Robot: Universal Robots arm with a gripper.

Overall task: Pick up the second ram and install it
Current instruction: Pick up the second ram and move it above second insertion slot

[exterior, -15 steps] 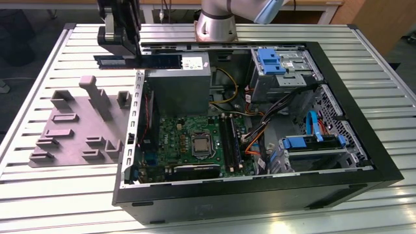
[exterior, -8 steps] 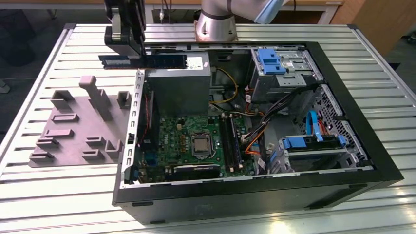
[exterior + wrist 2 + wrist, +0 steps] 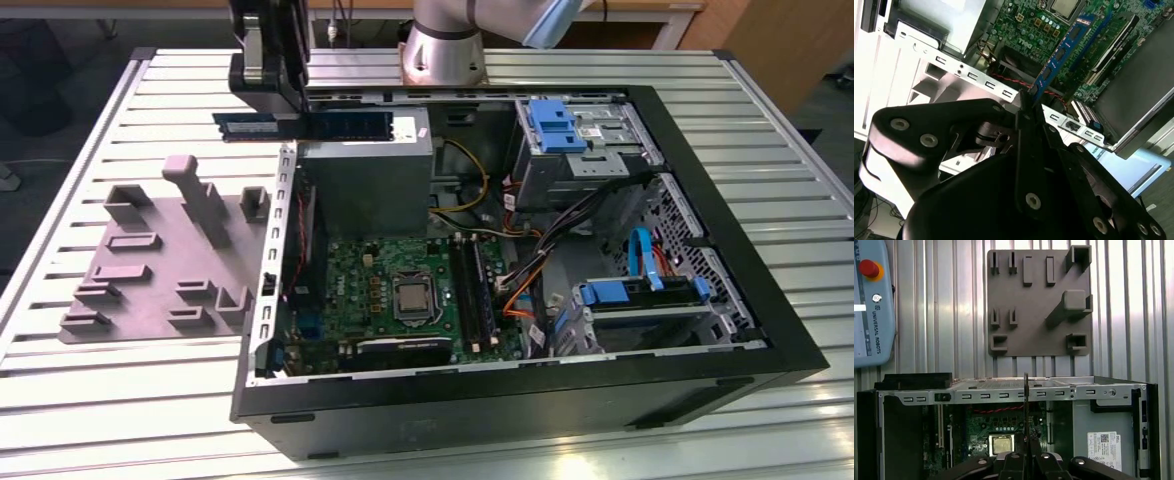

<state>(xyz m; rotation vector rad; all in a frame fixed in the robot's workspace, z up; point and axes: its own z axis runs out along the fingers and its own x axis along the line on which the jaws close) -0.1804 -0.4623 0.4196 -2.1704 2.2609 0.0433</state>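
Note:
My gripper hangs over the back left corner of the open computer case, shut on the second ram. The stick is a long dark blue-green board with black chips, held level above the case's edge. In the second wrist view the black fingers clamp the ram near its middle, and one end sticks out over the green motherboard. In the first wrist view the ram appears edge-on as a thin dark line above the gripper. The motherboard's long black slots lie deep in the case, well below the stick.
A grey holder block with upright posts lies on the slatted table at the exterior view's left. Inside the case are a metal power supply box, blue drive brackets, and loose cables. A teach pendant rests on the table.

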